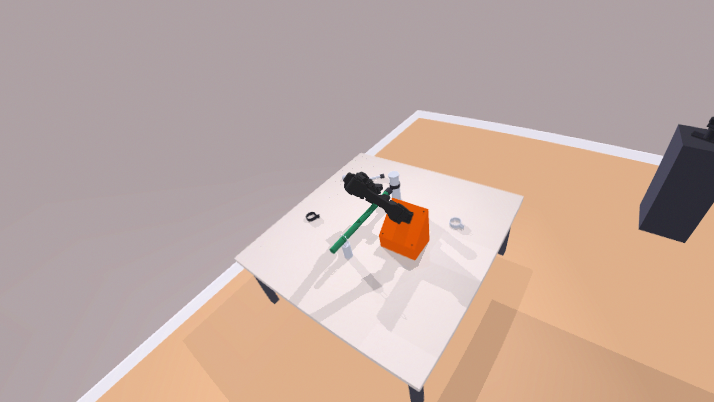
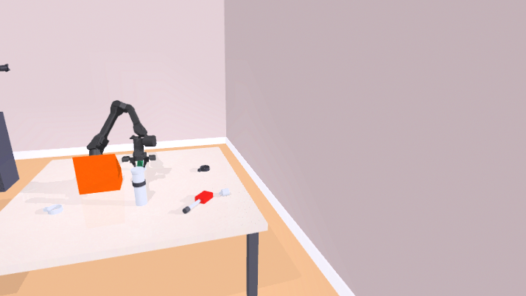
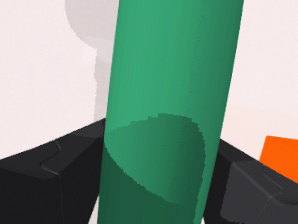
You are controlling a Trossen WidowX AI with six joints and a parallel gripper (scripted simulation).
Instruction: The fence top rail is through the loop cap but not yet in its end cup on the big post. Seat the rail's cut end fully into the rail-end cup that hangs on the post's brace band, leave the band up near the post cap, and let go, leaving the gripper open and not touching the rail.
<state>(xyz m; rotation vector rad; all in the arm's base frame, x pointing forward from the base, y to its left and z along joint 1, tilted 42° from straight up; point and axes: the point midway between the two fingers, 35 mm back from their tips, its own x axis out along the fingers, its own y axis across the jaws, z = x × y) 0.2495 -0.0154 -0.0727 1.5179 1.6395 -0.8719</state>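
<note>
The green rail [image 1: 357,224] [image 2: 140,163] [image 3: 180,63] runs slantwise over the table, from a small pale post with the loop cap [image 1: 347,251] towards the big white post [image 1: 394,178] [image 2: 140,193]. A black brace band [image 1: 395,187] [image 2: 138,184] sits round the upper part of the big post. My gripper [image 2: 139,162] [image 3: 154,133] is shut on the rail near its post-side end, just behind the big post in the exterior view. I cannot make out the rail-end cup or the rail's cut end; arm and post hide them.
The arm stands on an orange block [image 1: 405,232] [image 2: 97,174] beside the rail. A black ring [image 1: 312,213] [image 2: 203,168], a pale clamp [image 1: 456,225] [image 2: 54,208] and a red-and-white tool [image 2: 203,196] lie loose on the table. A dark cabinet [image 1: 675,185] stands on the floor.
</note>
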